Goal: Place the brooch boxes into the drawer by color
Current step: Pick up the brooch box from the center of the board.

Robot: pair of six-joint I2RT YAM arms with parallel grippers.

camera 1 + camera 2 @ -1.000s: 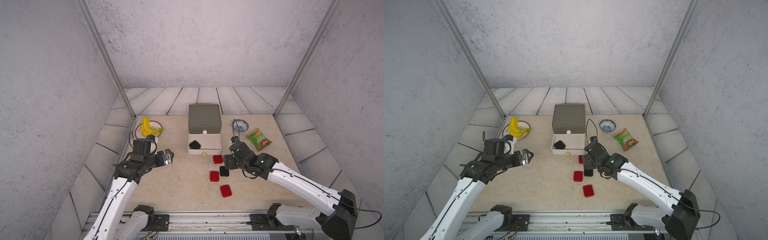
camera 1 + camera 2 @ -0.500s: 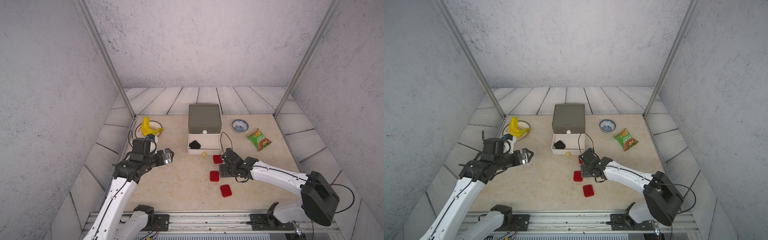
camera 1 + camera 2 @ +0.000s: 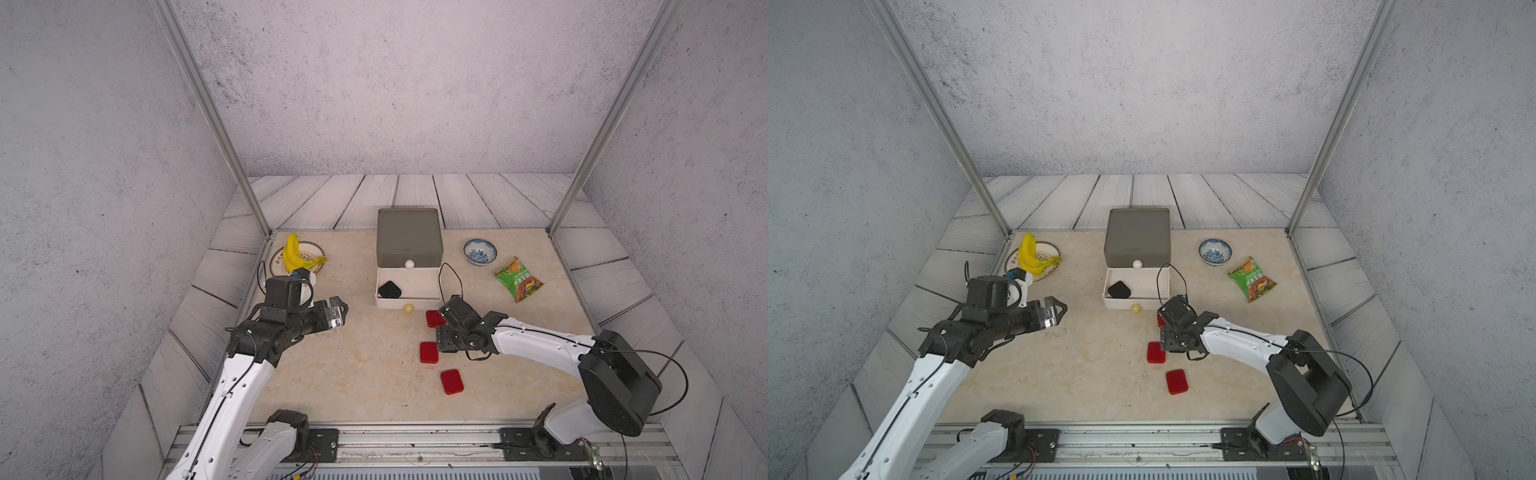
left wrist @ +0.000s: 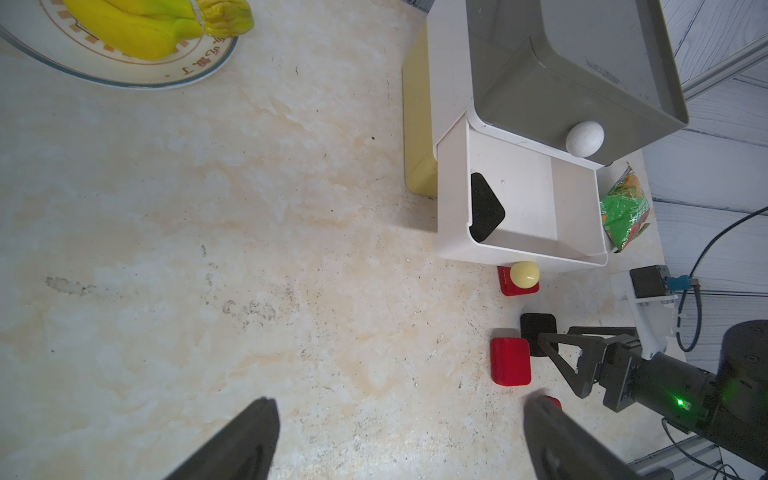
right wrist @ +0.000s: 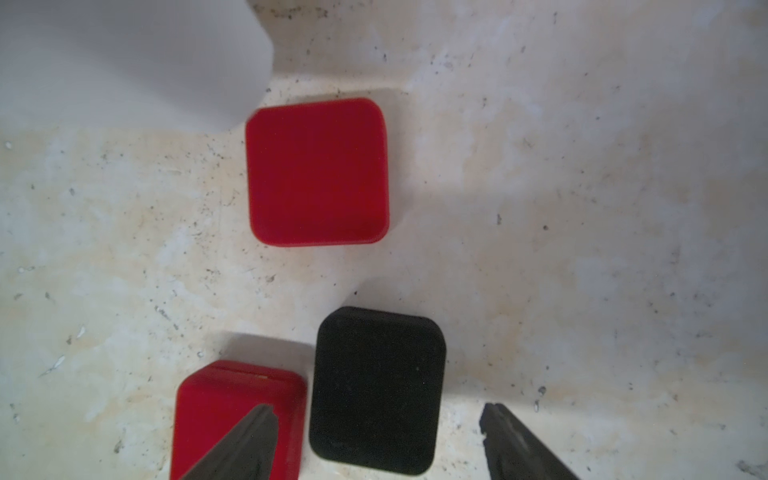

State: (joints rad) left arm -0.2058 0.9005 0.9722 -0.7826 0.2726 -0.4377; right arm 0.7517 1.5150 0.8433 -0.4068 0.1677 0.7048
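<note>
Black box (image 5: 376, 390) lies flat on the surface (image 5: 582, 208), just short of the open white tier (image 3: 424, 302), where its twin (image 3: 389, 289) already sits. My right hand (image 5: 377, 419) hangs over it, spread wide, gripping nothing. Here's the worry: a red box (image 5: 216, 399) sits hard beside it, and one finger (image 5: 245, 449) is above that red lid. If I drop straight down I could clip or drag it. My left hand (image 3: 340, 311) is wide, empty and well apart.

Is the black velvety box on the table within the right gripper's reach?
Probably yes: the open right gripper hangs above the uncovered black velvety box; a red velvety box lies close beside.
</note>
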